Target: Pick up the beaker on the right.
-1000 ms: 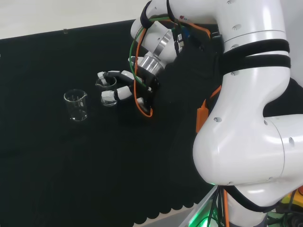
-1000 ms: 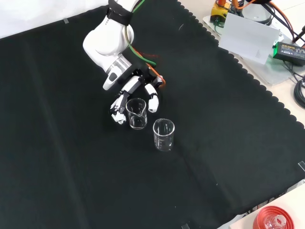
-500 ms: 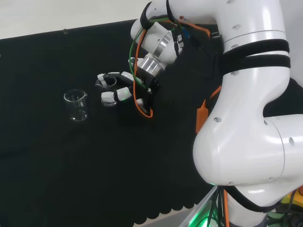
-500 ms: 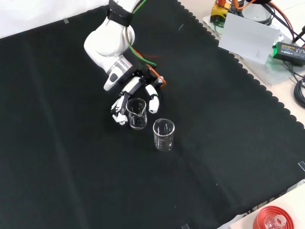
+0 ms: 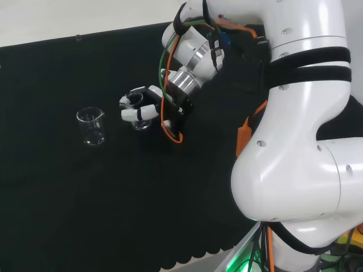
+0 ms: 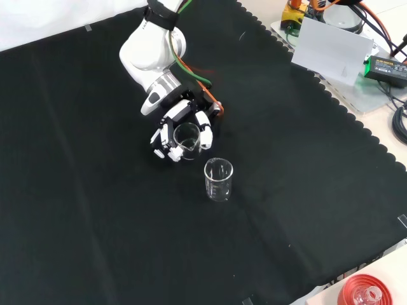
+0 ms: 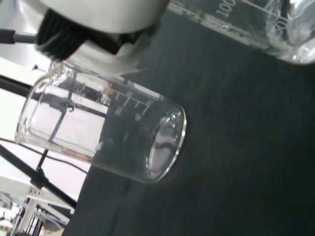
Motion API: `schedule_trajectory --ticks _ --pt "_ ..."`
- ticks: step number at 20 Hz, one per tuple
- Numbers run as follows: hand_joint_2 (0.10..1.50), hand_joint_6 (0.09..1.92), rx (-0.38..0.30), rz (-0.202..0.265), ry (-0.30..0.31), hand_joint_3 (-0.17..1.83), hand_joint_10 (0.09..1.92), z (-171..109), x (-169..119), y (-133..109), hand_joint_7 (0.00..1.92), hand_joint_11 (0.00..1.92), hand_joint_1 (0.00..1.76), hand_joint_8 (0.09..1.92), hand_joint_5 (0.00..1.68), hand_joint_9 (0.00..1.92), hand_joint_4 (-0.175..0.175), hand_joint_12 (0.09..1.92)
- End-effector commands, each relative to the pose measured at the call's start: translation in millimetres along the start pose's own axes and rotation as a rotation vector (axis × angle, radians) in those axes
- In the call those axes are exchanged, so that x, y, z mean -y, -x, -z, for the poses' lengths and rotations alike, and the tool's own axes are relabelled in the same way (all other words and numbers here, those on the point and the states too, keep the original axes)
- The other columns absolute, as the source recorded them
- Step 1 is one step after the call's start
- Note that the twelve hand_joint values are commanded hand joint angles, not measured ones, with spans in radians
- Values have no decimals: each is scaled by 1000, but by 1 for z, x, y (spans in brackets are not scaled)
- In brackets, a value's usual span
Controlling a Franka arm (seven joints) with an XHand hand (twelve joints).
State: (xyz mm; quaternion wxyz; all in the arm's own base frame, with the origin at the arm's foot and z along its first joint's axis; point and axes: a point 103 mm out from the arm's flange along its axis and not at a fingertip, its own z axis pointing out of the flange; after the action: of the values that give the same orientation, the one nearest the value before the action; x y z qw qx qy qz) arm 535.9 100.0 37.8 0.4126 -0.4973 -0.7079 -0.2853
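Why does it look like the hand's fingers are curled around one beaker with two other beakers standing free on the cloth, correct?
Not quite: one other beaker stands free, not two, as the front view shows. The hand does have its fingers curled around a beaker.

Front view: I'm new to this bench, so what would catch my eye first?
The black and white hand at the cloth's middle, fingers curled round a clear beaker. Just below it in that view, a second beaker stands alone on the black cloth. A red ring sits at the lower right corner.
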Motion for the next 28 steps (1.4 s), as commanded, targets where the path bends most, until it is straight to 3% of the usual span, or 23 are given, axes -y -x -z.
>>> schedule_trajectory --ticks 1,28 --pt "625 671 17 36 46 661 517 13 -5 -13 1465 270 1275 237 1303 1006 90 1320" --pt "575 624 87 88 44 724 507 23 -9 -41 1569 307 1296 89 1334 1050 96 1314"
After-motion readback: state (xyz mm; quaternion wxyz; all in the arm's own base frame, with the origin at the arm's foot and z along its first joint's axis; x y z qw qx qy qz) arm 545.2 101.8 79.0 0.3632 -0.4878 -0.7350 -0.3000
